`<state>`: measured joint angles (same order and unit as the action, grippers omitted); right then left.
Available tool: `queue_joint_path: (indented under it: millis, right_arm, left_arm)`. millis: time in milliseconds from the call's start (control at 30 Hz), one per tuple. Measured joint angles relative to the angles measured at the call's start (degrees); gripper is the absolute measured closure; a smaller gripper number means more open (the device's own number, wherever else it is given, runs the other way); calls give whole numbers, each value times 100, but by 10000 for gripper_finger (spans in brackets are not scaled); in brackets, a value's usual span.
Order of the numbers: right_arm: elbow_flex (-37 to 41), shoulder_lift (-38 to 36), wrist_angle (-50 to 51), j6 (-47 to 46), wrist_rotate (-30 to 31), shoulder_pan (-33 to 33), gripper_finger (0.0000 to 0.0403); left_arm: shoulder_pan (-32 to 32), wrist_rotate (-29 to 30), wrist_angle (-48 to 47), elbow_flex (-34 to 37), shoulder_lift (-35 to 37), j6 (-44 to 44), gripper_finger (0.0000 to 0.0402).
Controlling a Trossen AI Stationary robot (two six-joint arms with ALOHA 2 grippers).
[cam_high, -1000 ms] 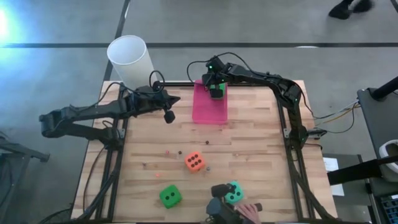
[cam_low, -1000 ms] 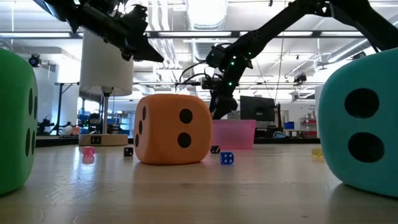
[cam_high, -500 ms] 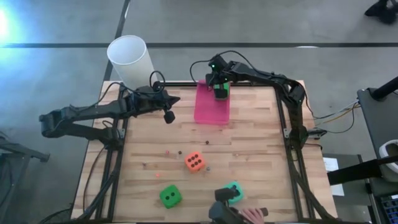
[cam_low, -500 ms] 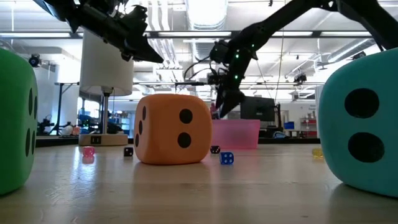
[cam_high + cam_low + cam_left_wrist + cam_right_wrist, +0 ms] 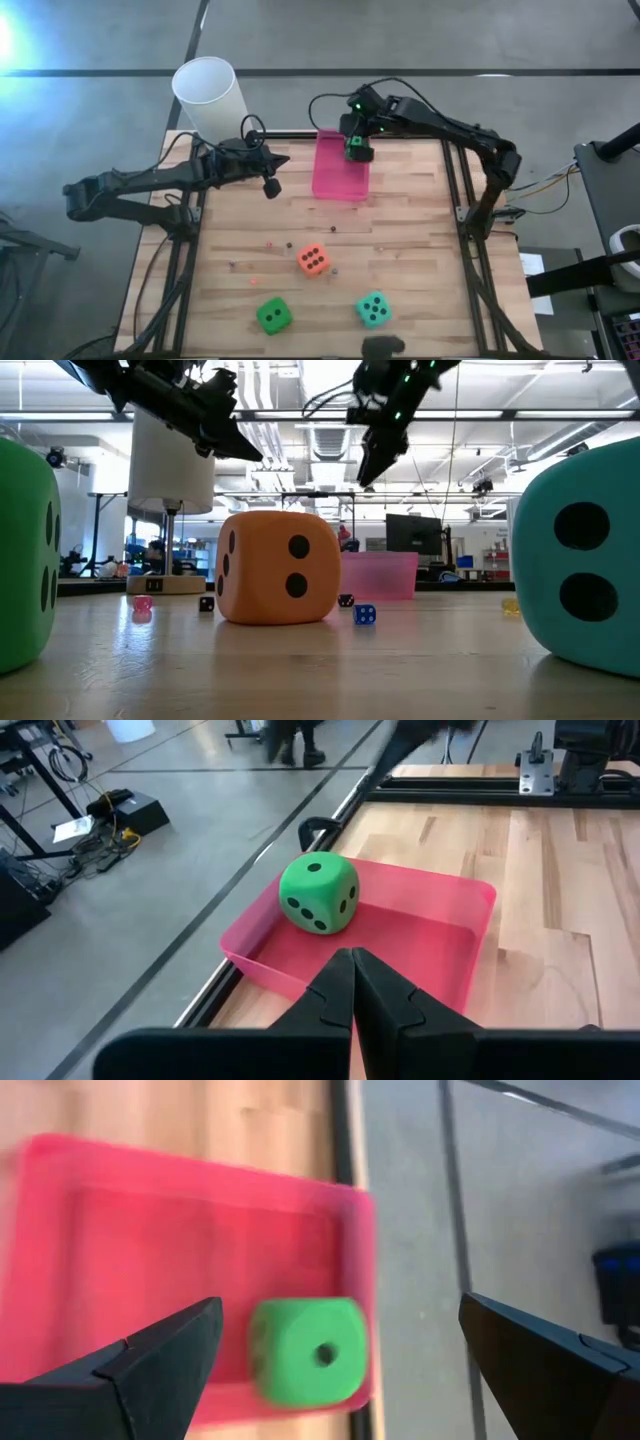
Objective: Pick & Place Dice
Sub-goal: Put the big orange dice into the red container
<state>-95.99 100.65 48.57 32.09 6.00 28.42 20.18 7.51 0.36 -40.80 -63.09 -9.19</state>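
Observation:
A bright green die [image 5: 318,893] lies in the pink tray [image 5: 335,175] near its far right corner; it also shows in the right wrist view [image 5: 305,1350]. My right gripper [image 5: 340,1308] hangs open, high above that die [image 5: 368,465], touching nothing. Three more dice rest on the wood in the near half of the table: orange-red [image 5: 313,259], green [image 5: 272,315] and teal [image 5: 373,309]. My left gripper [image 5: 270,185] waits shut, left of the tray, its tips pointing at it [image 5: 352,982].
A white-shaded table lamp [image 5: 210,92] stands at the far left corner, beyond the left arm. Tiny dice lie scattered mid-table, among them pink [image 5: 142,603], black [image 5: 206,603] and blue [image 5: 365,614]. A dark object [image 5: 383,346] sits at the near edge.
My right gripper has risen from just over the pink tray to well above it, drifting slightly toward the table's right. A person's hand holding a dark object beside the teal die at the near edge has drawn back out of view.

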Motion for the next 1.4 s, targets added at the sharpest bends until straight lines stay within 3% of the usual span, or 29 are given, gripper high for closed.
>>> queue_joint_path:
  millis: [400,633,967,1200,1400]
  right_arm:
    - [1055,-1099,267,79,-2,-1036,3]
    - [1754,-1768,265,-370,-32,-1421,3]
    - [2618,-3032,30,-667,-1065,-1482,3]
    - [3089,-3585,-202,-520,-1118,-1497,3]
    - [3361,-3706,-423,-511,-1108,-1497,3]
  left_arm:
    - [-1,-1,24,0,0,-1,396]
    - [-6,-2,-31,0,0,-345,396]
    - [-23,-4,-138,0,0,-441,396]
    - [-77,-61,-120,0,0,-912,396]
    - [-480,-113,-143,-53,-2,-1166,396]
